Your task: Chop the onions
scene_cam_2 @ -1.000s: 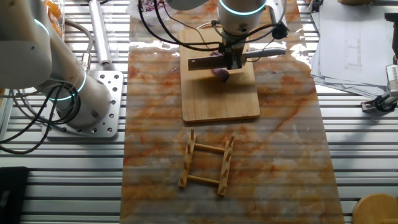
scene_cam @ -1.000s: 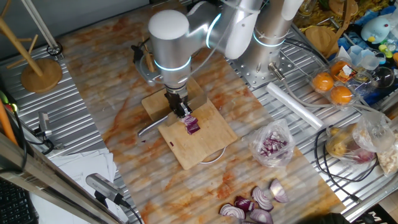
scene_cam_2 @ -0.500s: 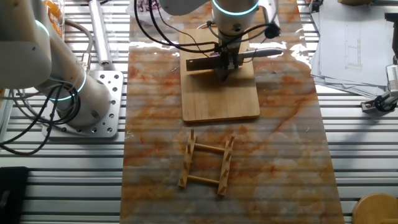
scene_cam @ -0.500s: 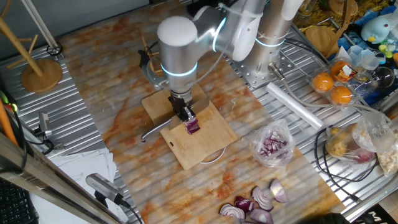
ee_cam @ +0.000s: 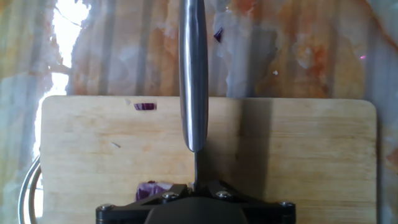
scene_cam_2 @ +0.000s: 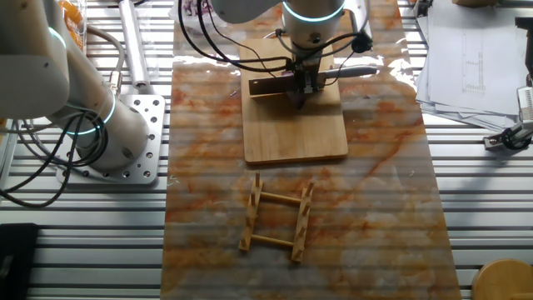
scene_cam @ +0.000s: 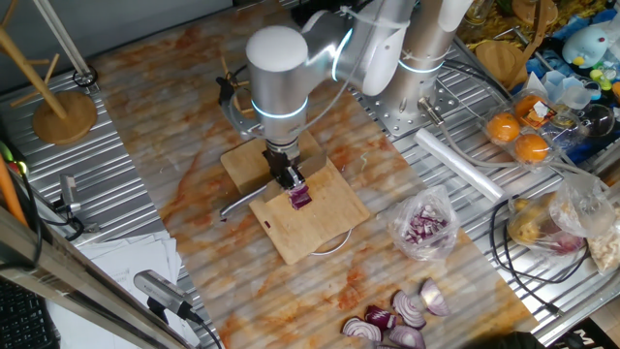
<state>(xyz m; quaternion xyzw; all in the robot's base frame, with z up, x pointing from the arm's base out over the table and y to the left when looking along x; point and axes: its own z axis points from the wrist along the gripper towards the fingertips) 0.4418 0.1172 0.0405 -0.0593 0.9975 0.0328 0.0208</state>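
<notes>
Hand view looks straight down the knife (ee_cam: 193, 81), whose steel handle runs away from the camera over the wooden board (ee_cam: 298, 162) while the thin spine of the blade disappears under the claw (ee_cam: 194, 186). The claw is closed on that knife; the fingers themselves are mostly hidden beneath the mount. The onion wedge (ee_cam: 154, 188) shows as a purple-white lump just left of the blade at the bottom edge, and one small cut bit (ee_cam: 145, 106) lies near the board's far edge, with another purple scrap on the tabletop (ee_cam: 311, 50) beyond.

From one fixed view the claw (scene_cam: 289, 177) stands over the wedge (scene_cam: 301, 198), which sits about mid-board (scene_cam: 325, 228), apparently touching the blade. The wedge looks already partly cut, so I judge the chopping under way: a stray bit or two is off, and most of the cutting is left. A clear bag of purple pieces (scene_cam: 423, 228) and a group of bigger wedges (scene_cam: 399, 320) lie well apart from the board.

Compared with a second ago, the arm has swung its elbow toward the right of that view and the knife has turned on the board; over the last half second little differs, and the wedge has kept its place
</notes>
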